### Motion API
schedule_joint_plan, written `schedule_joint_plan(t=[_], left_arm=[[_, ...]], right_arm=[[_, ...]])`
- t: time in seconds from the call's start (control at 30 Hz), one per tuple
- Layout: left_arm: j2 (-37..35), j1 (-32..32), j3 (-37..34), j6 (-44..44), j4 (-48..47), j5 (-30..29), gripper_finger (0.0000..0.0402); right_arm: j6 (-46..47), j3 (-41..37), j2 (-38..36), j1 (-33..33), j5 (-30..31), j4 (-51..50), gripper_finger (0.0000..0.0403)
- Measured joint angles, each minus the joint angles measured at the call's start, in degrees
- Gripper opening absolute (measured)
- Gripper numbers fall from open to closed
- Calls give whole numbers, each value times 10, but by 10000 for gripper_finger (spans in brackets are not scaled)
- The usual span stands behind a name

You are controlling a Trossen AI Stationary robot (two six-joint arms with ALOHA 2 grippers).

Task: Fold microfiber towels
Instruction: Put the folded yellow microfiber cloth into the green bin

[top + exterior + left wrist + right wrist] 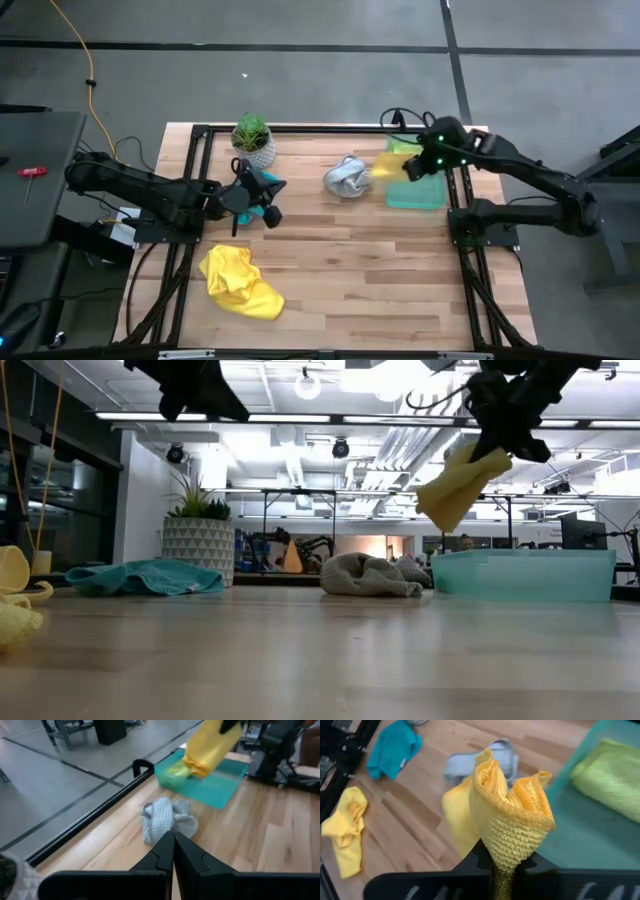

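My right gripper (pixel 505 870) is shut on a yellow towel (pixel 510 815), held in the air over the near-left edge of the translucent green tray (pixel 420 195). A lime green towel (pixel 612 775) lies folded in that tray. A grey-white towel (pixel 347 177) lies crumpled on the table left of the tray. My left gripper (pixel 174 847) is shut on nothing and hovers at the table's left, above a teal towel (pixel 268 213) lying in a heap. A second yellow towel (pixel 240 283) lies crumpled near the front left. My right gripper pinches a bunched fold of the yellow towel (pixel 512 852) between its two fingers, several layers together. The fingers slant downward from the table's right side. The towel (pixel 458 485) is lifted clear of table and tray and hangs slack below the gripper.
A small plant in a white pot (pixel 253 142) stands at the far left, just behind my left gripper. A black frame rail (pixel 330 129) runs along the table's far edge. Bare wood lies across the middle and near right of the table (pixel 400 280).
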Motion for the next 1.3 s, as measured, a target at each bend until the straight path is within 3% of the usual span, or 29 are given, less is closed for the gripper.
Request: schedule_joint_plan(t=[0.17, 0.43, 0.5, 1.3], left_arm=[[12, 0, 0, -16, -1, 11, 0], [13, 0, 0, -21, -4, 24, 0], [13, 0, 0, -21, -5, 22, 0], [13, 0, 0, -30, -12, 19, 0]], right_arm=[[-45, -22, 2, -75, -47, 18, 1], [-54, -106, 26, -141, -273, 175, 0], [-32, -119, 29, -140, -287, 226, 0], [-82, -130, 71, -205, -11, 41, 0]])
